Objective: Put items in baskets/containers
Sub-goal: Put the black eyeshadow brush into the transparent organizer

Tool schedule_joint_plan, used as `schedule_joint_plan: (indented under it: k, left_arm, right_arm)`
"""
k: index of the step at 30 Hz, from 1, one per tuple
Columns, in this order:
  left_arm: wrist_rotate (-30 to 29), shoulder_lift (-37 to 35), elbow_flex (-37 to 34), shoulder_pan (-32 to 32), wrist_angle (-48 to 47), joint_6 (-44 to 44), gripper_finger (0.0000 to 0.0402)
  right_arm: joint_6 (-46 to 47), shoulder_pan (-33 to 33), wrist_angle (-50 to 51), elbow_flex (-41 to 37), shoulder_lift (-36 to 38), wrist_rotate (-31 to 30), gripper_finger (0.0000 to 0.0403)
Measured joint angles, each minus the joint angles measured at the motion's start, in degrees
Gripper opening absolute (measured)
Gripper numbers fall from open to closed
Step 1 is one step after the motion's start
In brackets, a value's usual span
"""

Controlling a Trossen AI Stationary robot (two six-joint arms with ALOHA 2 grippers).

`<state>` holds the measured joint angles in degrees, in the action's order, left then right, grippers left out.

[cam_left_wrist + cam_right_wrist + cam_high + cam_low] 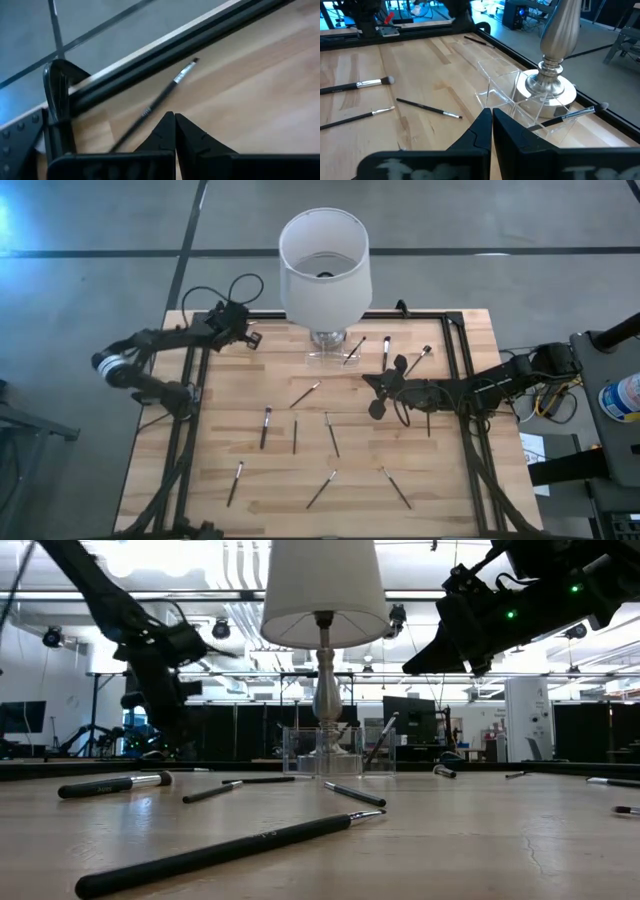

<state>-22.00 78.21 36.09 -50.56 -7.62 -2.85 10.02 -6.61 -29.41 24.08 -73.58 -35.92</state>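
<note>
Ahead of the right gripper (pixel 491 116), whose jaws are pressed together, stands a clear holder (pixel 520 102) around a lamp base (pixel 545 87), one brush (pixel 572 116) leaning inside. Beyond the left gripper (pixel 174 121), jaws also pressed together, lies another brush (pixel 160 100) beside a black rail (pixel 165 52).

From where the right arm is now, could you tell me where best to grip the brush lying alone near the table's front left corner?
Probably at mid-handle. That brush lies flat on the table, well apart from the others, so come straight down with the fingers either side of its thin shaft. The handle is the longest, straightest part; the pale tip looks too slim to hold.
</note>
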Motion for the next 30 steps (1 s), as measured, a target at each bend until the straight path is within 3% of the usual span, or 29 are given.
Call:
schedule_joint_plan:
  k: [6,12,19,25,30]
  left_arm:
    - [-0.4,8.5,6.0,-3.0,0.1,0.7,0.0]
    - [-6.8,15.4,9.8,-3.9,1.3,0.4,0.0]
    - [-7.1,21.4,11.8,-4.4,1.6,0.9,0.0]
    - [-8.5,22.9,12.1,-4.3,3.4,2.6,0.0]
    - [-4.3,20.6,10.8,-4.2,2.4,8.4,0.0]
  right_arm:
    - [0.0,0.0,0.0,0.0,0.0,0.0,0.0008]
    - [-0.2,0.0,0.1,0.0,0.0,0.1,0.0009]
    - [-0.2,0.0,0.2,0.0,0.0,0.1,0.0008]
    - [-0.2,0.0,0.2,0.0,0.0,0.1,0.0008]
    - [-0.6,0.0,0.3,0.0,0.0,0.1,0.0008]
